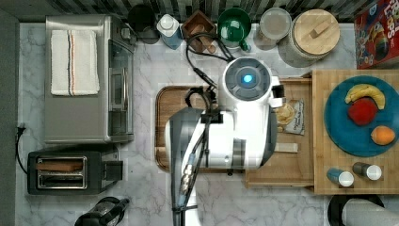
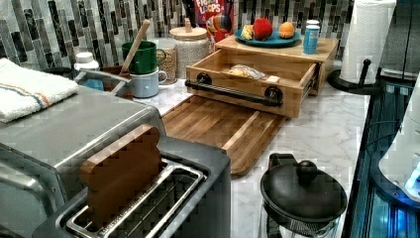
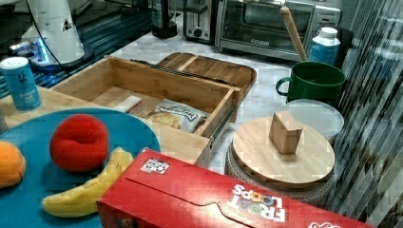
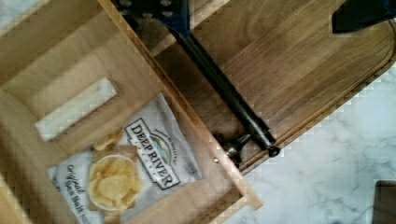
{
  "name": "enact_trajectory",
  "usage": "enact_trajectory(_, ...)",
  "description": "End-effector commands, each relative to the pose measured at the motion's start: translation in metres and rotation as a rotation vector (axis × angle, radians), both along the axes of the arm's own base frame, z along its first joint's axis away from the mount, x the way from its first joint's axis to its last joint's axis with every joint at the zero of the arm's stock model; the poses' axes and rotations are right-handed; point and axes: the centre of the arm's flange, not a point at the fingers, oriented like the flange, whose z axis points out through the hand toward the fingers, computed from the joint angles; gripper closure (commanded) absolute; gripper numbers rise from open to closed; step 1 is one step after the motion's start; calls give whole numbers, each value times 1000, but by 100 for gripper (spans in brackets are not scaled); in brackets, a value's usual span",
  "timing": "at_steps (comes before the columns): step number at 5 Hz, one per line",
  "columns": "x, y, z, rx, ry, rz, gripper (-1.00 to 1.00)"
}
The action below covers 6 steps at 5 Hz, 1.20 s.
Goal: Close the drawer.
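Observation:
The light-wood drawer [image 1: 282, 165] stands pulled out from under the butcher-block slab [image 1: 320, 141], toward the top view's left. Its long black bar handle [image 2: 233, 93] runs across the front, over the edge of the dark brown tray [image 2: 218, 129]. Inside lie a chips bag [image 4: 135, 172] and a small white bar [image 4: 74, 109]. My gripper [image 4: 257, 14] hovers above the handle [image 4: 224, 88] and the tray [image 4: 299, 70]. Its dark fingers [image 4: 154, 9] are spread wide apart, open, with nothing between them. In the top view my white arm [image 1: 235, 122] covers the drawer's front.
A blue plate [image 1: 339, 127] of fruit and two shakers sit on the slab. A toaster oven [image 1: 84, 80] and toaster [image 1: 70, 172] stand at the top view's left. Mugs, jars and a cereal box [image 3: 199, 194] line the back wall. A black-lidded French press and paper towel roll [image 2: 366, 34] stand nearby.

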Motion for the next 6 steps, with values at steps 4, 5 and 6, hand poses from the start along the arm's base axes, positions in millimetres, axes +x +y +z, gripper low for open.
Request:
enact_trajectory(4,-26,119,-117,-10,36,640,100)
enact_trajectory(5,-23,105,-139,-3,65,682,100)
enact_trajectory(6,-24,95,-165,-37,59,723,100)
